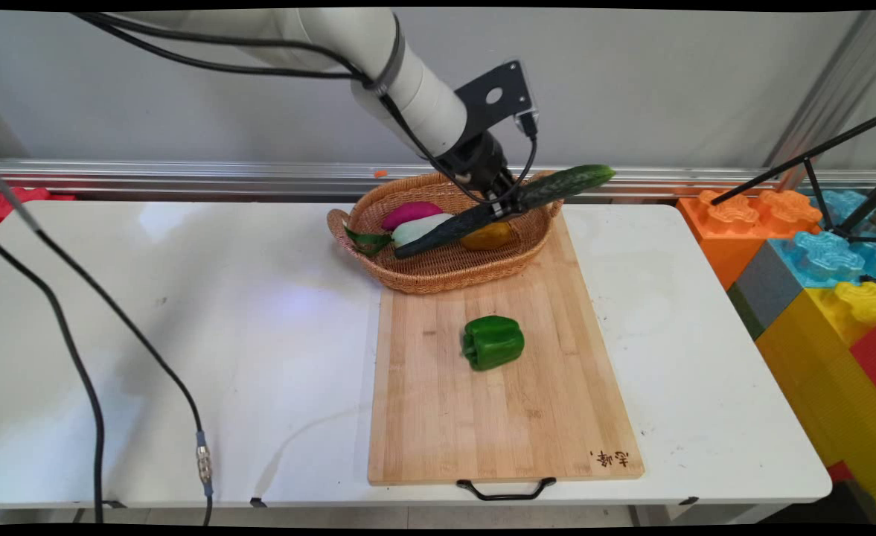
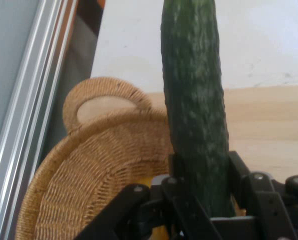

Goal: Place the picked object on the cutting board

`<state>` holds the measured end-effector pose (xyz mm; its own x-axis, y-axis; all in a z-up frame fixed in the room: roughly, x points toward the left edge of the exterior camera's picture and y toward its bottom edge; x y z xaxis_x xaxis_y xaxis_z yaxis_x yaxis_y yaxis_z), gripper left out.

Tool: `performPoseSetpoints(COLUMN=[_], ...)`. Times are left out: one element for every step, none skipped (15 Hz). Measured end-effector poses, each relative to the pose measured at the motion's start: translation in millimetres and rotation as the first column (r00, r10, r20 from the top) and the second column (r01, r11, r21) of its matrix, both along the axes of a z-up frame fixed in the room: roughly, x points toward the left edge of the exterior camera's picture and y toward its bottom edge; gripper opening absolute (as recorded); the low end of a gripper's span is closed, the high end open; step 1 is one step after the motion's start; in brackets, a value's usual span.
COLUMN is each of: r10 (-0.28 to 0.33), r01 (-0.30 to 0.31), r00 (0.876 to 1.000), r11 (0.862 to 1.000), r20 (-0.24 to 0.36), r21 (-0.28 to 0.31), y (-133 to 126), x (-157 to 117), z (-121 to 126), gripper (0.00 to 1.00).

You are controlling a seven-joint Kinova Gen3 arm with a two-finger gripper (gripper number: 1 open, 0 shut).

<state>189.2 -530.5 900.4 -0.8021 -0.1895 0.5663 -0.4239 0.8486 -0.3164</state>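
Over the wicker basket (image 1: 445,272) at the far end of the cutting board (image 1: 504,417), your gripper (image 1: 503,210) is clamped around a cucumber (image 1: 504,206) near its middle, holding it tilted above the rim. It looks stiff, long and fairly smooth, so a mid-length grip should balance it best. In the basket you have a purple vegetable (image 1: 410,214), a white one (image 1: 419,228) and a yellow one (image 1: 487,236). A green bell pepper (image 1: 493,342) lies on the board.

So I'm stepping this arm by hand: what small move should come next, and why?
Probably a short straight lift. The gripper is shut on the cucumber, which slants with its lower end still down in the basket among other produce, so raising it first should clear the rim before any sideways travel.
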Motion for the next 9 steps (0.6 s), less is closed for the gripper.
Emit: performPoseSetpoints(r10=[-0.012, -0.021, -0.029, -0.033, -0.037, -0.038, -0.041, -0.044, -0.048], r01=[0.012, 0.021, 0.029, 0.034, 0.037, 0.039, 0.042, 0.045, 0.050], r00=[1.000, 1.000, 1.000, 0.999, 0.999, 0.999, 0.999, 0.999, 0.999], r11=[1.000, 1.000, 0.999, 0.998, 0.995, 0.990, 0.985, 0.977, 0.968], r20=[-0.002, -0.004, -0.007, -0.008, -0.009, -0.009, -0.010, -0.011, -0.012], r21=[0.003, 0.013, 0.032, 0.058, 0.094, 0.133, 0.170, 0.210, 0.247], y=[10, 20, 32, 43, 57, 71, 83, 96, 110], x=[-4, -8, -12, -15, -18, -20, -22, -25, -27], z=[10, 17, 23, 28, 31, 32, 31, 30, 27], gripper=[0.00, 0.00, 0.00, 0.00, 0.00, 0.00, 0.00, 0.00, 0.00])
